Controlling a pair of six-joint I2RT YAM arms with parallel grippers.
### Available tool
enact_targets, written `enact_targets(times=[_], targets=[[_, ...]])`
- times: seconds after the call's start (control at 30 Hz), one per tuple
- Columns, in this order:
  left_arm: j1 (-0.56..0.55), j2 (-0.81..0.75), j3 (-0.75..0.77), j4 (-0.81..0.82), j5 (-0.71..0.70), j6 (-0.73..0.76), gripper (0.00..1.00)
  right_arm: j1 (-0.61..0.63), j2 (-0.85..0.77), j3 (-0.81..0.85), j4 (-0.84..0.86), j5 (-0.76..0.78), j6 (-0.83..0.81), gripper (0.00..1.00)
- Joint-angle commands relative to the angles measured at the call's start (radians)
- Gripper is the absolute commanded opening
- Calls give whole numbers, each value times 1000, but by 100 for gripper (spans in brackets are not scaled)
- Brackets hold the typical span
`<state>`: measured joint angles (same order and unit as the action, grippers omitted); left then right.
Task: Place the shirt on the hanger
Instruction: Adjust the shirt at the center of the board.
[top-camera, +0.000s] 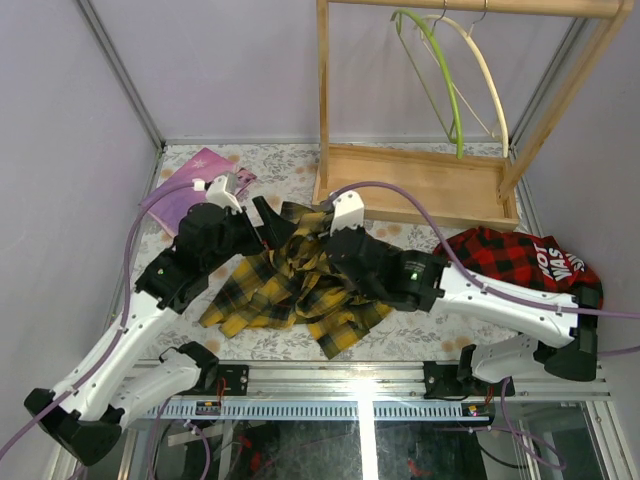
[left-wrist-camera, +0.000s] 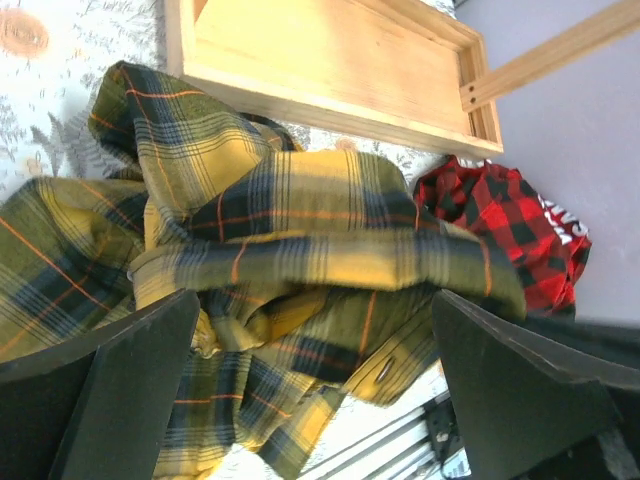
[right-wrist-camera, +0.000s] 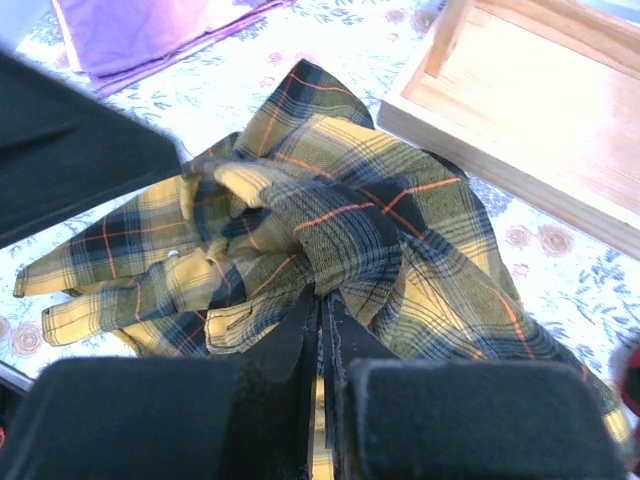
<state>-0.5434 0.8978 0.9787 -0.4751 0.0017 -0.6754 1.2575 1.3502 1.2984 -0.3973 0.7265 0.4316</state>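
Observation:
The yellow-and-black plaid shirt (top-camera: 285, 290) lies crumpled on the table between both arms. My right gripper (right-wrist-camera: 322, 300) is shut, its jaws pinching a raised fold of the shirt (right-wrist-camera: 340, 220); in the top view it (top-camera: 320, 238) sits at the shirt's far edge. Above the same heap, my left gripper (left-wrist-camera: 315, 385) stands wide open with nothing between its fingers (left-wrist-camera: 130, 390), and the shirt (left-wrist-camera: 300, 250) bunches below it. From overhead the left gripper (top-camera: 270, 222) is just left of the right one. The pale yellow-green hanger (top-camera: 447, 80) hangs from the wooden rail at the back.
A wooden rack with a tray base (top-camera: 415, 185) stands behind the shirt, and a cream hanger (top-camera: 490, 80) hangs beside the green one. A red-and-black plaid garment (top-camera: 520, 258) lies at the right, and a purple cloth (top-camera: 190, 185) at the far left.

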Motion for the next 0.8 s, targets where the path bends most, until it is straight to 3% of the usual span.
enact_targets(times=[0.0,0.2,0.4,0.77], targets=[[-3,-62,-14,91,131,256,100,-84,-78,56,-100,-109,-1,0],[-4,-60,-3,81,247,448,100,-168,-150,44,-138,-207,22,0],[-26,-3,-8,45,173,491,99,-223,-213,0,-103,-295,59,0],[-139,92,-74,122,-83,303,64,-241,-286,-35,-89,-323,80,0]])
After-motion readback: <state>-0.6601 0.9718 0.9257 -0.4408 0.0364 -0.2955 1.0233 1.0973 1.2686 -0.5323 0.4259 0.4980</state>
